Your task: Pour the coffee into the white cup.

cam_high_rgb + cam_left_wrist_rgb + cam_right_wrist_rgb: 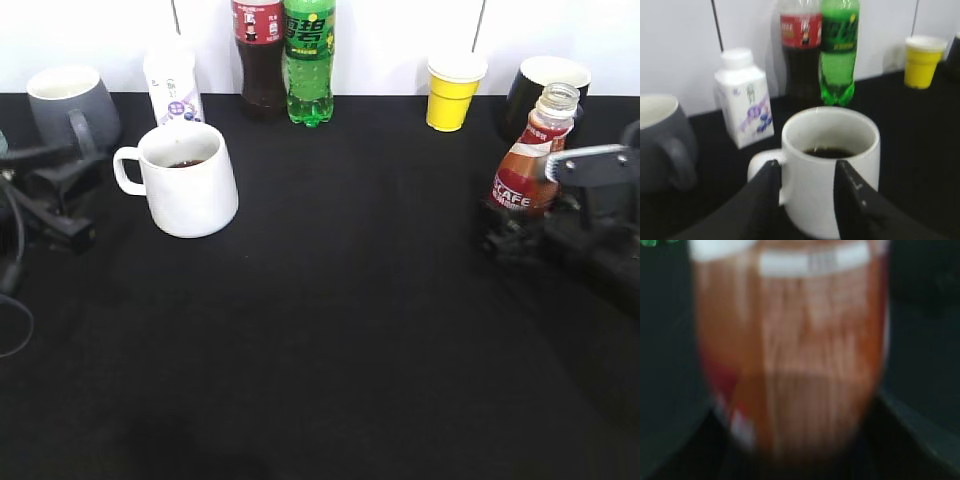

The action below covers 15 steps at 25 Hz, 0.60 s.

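The white cup [190,182] stands at the left on the black table, handle to the left, with dark coffee in it. It also shows in the left wrist view [832,150]. My left gripper [80,200] is open and empty, left of the cup and apart from it; in the left wrist view [806,169] its two fingers frame the cup. The coffee bottle [530,160] is at the right, uncapped and upright, still holding brown drink. My right gripper [512,228] is shut on its lower part. The bottle [790,355] fills the right wrist view, blurred.
A grey mug [70,105] stands at the back left and a white carton [172,88] behind the cup. A cola bottle [260,55], a green soda bottle [308,60], a yellow paper cup [452,90] and a black mug [545,88] line the back wall.
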Available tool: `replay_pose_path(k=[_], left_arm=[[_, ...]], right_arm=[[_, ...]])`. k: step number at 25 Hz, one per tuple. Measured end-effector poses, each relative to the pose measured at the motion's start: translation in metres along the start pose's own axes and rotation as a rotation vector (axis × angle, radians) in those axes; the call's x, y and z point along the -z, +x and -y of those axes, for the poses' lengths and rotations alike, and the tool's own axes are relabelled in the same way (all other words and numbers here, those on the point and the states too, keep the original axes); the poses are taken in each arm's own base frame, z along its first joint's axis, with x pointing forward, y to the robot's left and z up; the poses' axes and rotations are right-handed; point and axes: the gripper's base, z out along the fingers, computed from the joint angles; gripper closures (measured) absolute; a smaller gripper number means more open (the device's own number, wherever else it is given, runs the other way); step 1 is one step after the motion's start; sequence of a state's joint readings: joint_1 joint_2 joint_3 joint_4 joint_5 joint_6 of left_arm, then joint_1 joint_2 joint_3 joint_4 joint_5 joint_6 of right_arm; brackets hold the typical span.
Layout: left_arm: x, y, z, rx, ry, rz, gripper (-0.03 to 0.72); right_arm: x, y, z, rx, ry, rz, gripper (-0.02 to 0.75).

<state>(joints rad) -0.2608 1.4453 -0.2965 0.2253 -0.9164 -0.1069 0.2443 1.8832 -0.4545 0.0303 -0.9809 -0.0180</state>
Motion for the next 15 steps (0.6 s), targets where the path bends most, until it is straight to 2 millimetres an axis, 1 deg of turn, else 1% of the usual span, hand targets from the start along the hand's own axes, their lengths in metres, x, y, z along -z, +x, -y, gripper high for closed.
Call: replay_pose_path(k=[1,3,4,5,6,7,8,9,10,11,12,13,15], left_arm=[[0.002,0.003,-0.001,0.025,-0.011,-0.055,0.403],[0.004,0.005,-0.003,0.096,-0.047,-0.212,0.401],[0.004,0.002,-0.006,0.117,-0.075,-0.285,0.401],[0.006,-0.004,-0.009,0.132,-0.112,-0.370,0.401],[0.008,-0.013,-0.012,0.152,-0.153,-0.433,0.400],[0.014,-0.024,-0.015,0.198,-0.197,-0.487,0.398],[0.021,-0.035,-0.015,0.239,-0.228,-0.538,0.397],[0.032,-0.051,-0.014,0.262,-0.244,-0.549,0.397],[0.046,-0.062,-0.013,0.274,-0.254,-0.560,0.397],[0.064,-0.073,-0.011,0.275,-0.260,-0.546,0.397],[0.083,-0.080,-0.008,0.274,-0.268,-0.549,0.397],[0.110,-0.088,-0.004,0.250,-0.267,-0.526,0.397],[0.151,-0.090,0.004,0.176,-0.241,-0.540,0.397]], right_arm=[[0.009,0.000,0.000,-0.003,0.000,-0.019,0.139],[0.026,-0.010,0.000,-0.006,-0.003,-0.087,0.140],[0.034,-0.016,0.000,-0.009,-0.005,-0.135,0.141],[0.039,-0.022,0.000,-0.011,-0.008,-0.204,0.141],[0.045,-0.032,0.000,-0.012,-0.013,-0.292,0.141],[0.050,-0.044,-0.001,-0.013,-0.017,-0.371,0.142],[0.056,-0.061,-0.001,-0.007,-0.023,-0.423,0.142],[0.066,-0.080,-0.001,-0.011,-0.026,-0.447,0.142],[0.077,-0.099,-0.001,-0.030,-0.029,-0.425,0.142],[0.089,-0.114,-0.002,-0.052,-0.034,-0.394,0.142],[0.100,-0.123,-0.002,-0.062,-0.038,-0.374,0.142],[0.112,-0.127,-0.002,-0.067,-0.043,-0.373,0.142],[0.146,-0.135,-0.002,-0.067,-0.055,-0.379,0.142]])
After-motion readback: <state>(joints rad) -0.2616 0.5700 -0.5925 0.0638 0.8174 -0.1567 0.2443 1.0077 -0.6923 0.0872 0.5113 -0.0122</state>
